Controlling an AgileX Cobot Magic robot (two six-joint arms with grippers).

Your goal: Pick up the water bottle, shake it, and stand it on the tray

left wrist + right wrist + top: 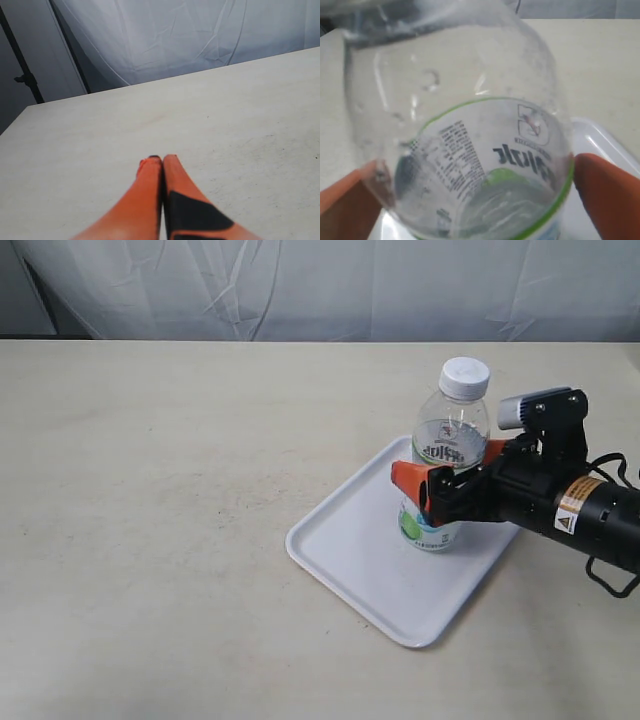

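Clear plastic water bottle (452, 430) with a white screw cap stands upright, long axis vertical, on the flat white rectangular tray (340, 540), toward its 1 o'clock corner. The right gripper (445, 466) reaches in from 3 o'clock, orange fingers open around the label. The left gripper (162, 162), pinched closed, hangs over the beige table (240, 100).

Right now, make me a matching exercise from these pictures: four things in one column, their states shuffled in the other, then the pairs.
1 water bottle
2 tray
3 left gripper
4 right gripper

A shut, holding nothing
B upright on the tray
C flat on the table
D fingers on either side of the bottle

Pairs: 1-B, 2-C, 3-A, 4-D
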